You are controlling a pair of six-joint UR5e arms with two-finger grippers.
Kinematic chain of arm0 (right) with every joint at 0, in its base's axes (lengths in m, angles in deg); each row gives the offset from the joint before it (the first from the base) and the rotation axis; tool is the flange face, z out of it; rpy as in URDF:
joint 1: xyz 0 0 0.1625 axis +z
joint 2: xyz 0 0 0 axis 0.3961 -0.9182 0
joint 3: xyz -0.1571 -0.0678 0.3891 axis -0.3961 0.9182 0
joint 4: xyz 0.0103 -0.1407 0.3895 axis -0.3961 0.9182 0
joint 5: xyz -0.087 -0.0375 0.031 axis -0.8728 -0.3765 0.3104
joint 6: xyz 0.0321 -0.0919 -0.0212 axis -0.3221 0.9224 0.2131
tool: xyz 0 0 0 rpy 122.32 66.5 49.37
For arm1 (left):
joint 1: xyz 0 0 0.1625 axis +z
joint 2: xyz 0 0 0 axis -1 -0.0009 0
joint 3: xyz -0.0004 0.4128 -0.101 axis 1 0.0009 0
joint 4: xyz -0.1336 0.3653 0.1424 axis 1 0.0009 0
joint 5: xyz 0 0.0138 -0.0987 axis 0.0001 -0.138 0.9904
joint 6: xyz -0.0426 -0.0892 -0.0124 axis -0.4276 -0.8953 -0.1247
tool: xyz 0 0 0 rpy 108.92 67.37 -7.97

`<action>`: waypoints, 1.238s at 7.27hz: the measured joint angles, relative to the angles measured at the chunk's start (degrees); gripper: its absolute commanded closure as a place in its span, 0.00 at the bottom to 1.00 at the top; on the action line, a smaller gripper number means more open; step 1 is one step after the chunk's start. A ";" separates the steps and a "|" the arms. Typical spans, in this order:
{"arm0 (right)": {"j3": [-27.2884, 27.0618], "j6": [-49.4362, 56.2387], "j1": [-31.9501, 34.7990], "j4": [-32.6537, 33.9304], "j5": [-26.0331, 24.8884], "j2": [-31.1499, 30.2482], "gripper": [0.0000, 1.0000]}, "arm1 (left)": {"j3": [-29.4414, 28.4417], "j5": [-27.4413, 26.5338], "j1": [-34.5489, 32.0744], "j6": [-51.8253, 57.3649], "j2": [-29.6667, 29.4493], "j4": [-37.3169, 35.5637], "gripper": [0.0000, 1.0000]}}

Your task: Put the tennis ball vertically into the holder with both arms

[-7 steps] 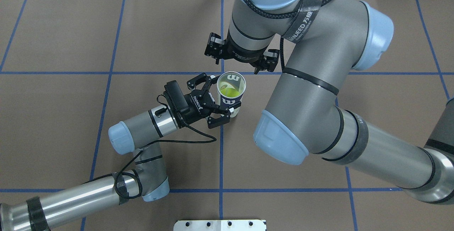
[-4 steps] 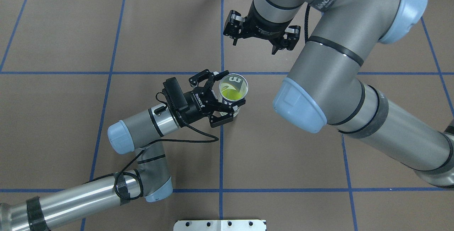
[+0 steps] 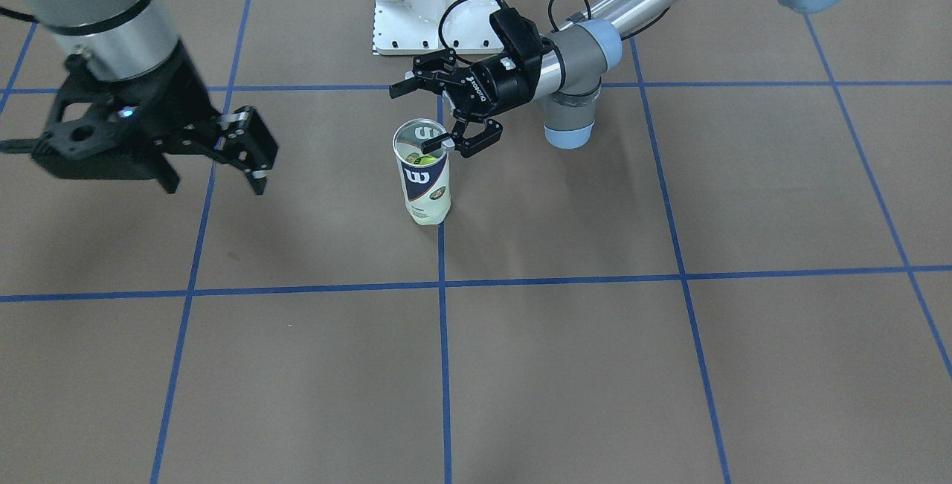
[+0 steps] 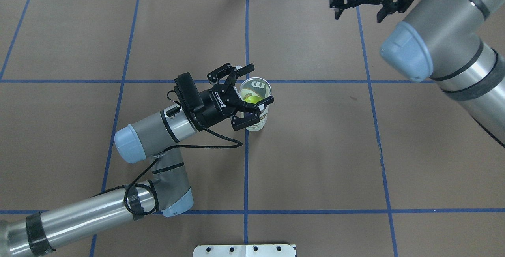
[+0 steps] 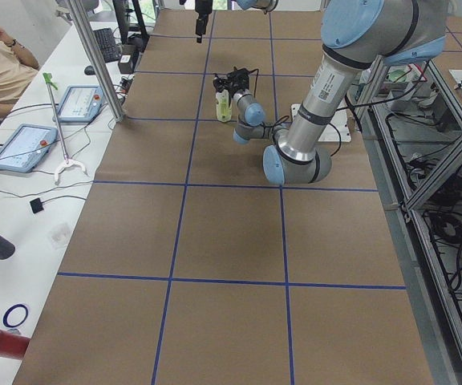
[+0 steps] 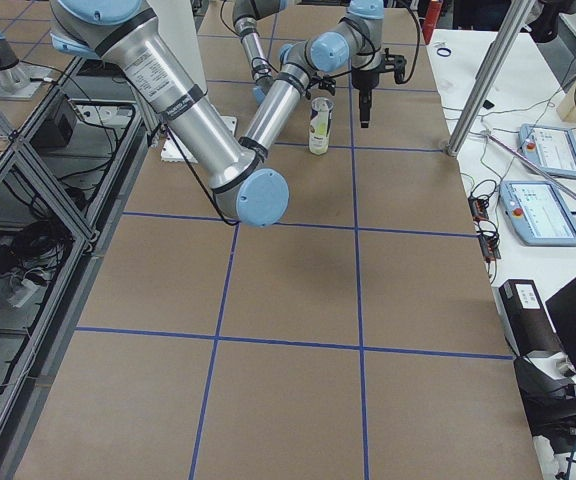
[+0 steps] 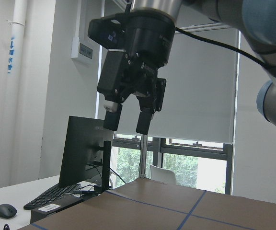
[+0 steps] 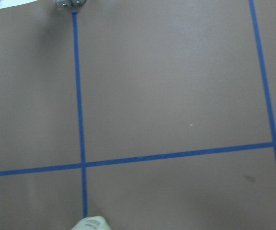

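From the overhead view, I see the holder [image 4: 260, 119] standing upright on the table [image 4: 315, 150], just beside the centre blue line. The tennis ball [image 4: 251, 98] shows yellow-green down inside its open mouth. My left gripper [image 4: 262, 83] sits a little above the rim with its fingers spread wide. One finger is out beyond the rim and the other crosses over the opening, so it is gripping nothing. The right gripper [image 4: 358, 17] hangs well apart at the far right corner, fingers apart and empty. The front-facing view agrees: the holder stands on its base, the left fingers are splayed above its top, and the right gripper is far off to the side with nothing between its fingers. Both side views show the holder vertical, but they are too small for finger detail. The left wrist camera looks across the room at the right gripper, whose fingers are parted. The right wrist camera shows mostly brown table and blue lines. By my reading the insertion is done, with the ball in and the holder upright. What is left is to draw the left gripper clear without tipping the holder.
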 measured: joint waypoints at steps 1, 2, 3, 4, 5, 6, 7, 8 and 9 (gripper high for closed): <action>1.99 6.27 3.59 -2.52 1.24 -3.43 0.00 | 0.82 -0.01 -0.84 -0.08 0.17 -1.33 0.01; 4.98 11.43 6.87 -6.83 2.42 -6.65 0.00 | 1.24 -0.10 -1.74 -0.20 0.93 -2.27 0.01; 8.16 15.64 9.73 -11.09 3.31 -9.28 0.00 | 1.48 -0.27 -3.50 -0.28 3.08 -2.67 0.01; 10.56 19.31 12.03 -13.48 3.78 -11.32 0.00 | 1.64 -0.38 -5.93 -0.60 5.57 -2.79 0.01; 12.36 23.51 14.18 -14.47 3.99 -13.41 0.00 | 1.71 -0.46 -9.09 -2.25 8.08 -2.82 0.01; 13.90 29.08 16.72 -14.86 4.21 -15.78 0.00 | 1.69 -0.45 -12.70 -4.84 10.62 -2.85 0.01; 15.32 34.99 19.56 -14.99 5.02 -18.18 0.00 | 1.52 -0.23 -16.25 -6.47 12.72 -3.32 0.01; 16.89 40.86 22.56 -15.50 6.30 -20.59 0.00 | 1.28 0.17 -19.19 -7.17 14.16 -4.77 0.01; 18.89 45.99 25.32 -17.35 7.17 -22.87 0.00 | 1.11 1.84 -22.01 -7.25 15.49 -7.51 0.01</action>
